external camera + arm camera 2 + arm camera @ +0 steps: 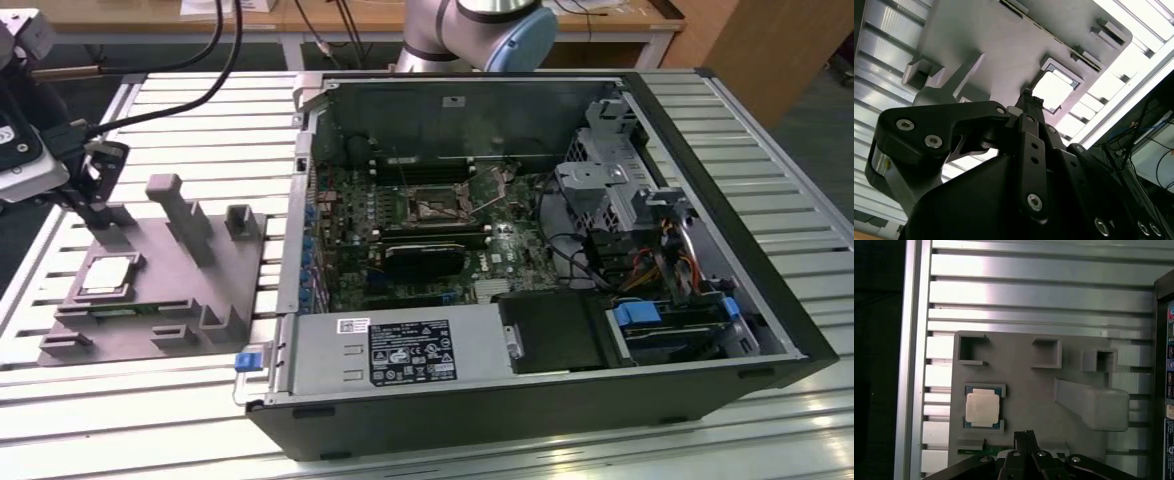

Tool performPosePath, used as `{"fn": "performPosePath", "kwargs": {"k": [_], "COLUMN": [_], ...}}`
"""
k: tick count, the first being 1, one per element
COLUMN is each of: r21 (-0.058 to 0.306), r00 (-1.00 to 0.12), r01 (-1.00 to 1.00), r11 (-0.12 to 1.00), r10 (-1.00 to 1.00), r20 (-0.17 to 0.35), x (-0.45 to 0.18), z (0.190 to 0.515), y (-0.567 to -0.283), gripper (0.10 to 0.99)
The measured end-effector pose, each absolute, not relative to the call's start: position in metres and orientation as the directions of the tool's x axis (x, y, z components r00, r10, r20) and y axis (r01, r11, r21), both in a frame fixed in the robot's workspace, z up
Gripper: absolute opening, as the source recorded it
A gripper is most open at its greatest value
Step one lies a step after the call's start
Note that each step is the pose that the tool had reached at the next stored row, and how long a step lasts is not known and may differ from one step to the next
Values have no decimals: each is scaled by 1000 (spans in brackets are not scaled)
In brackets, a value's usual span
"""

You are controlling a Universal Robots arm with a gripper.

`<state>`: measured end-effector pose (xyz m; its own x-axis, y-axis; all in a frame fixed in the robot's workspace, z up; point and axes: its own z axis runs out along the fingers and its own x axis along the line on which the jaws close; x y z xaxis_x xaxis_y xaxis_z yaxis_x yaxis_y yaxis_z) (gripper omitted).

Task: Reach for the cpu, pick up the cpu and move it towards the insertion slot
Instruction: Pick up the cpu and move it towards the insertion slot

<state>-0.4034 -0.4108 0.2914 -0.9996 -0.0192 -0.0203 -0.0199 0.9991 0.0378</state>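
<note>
Gripper: the gripper has its 2 fingers pressed together, narrow, with nothing between them. It hangs over the grey tray, close to the cpu but apart from it.
Cpu: it lies flat in a square recess of the tray with its silver top up. In the exterior view it sits near the tray's left side, nearer the camera than the gripper.
Tray: grey plastic with several upright posts and 1 tall block. It rests on the slatted metal table.
Computer case: the open black case lies on its side, just beside the tray on the exterior view's right.
Insertion slot: the insertion slot is a dark square socket in a silver frame on the green board inside the case. It is well apart from cpu and gripper.
Arm base: the arm base stands behind the case.
</note>
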Motion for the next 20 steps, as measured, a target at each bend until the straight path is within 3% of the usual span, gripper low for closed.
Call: {"fn": "performPosePath", "kwargs": {"k": [20], "r21": [38], "r00": [-999], "r01": [-20], "r11": [999], "r10": [-19], "r20": [-33], "x": [-421], "z": [262], "y": [-415], "gripper": [106]}}
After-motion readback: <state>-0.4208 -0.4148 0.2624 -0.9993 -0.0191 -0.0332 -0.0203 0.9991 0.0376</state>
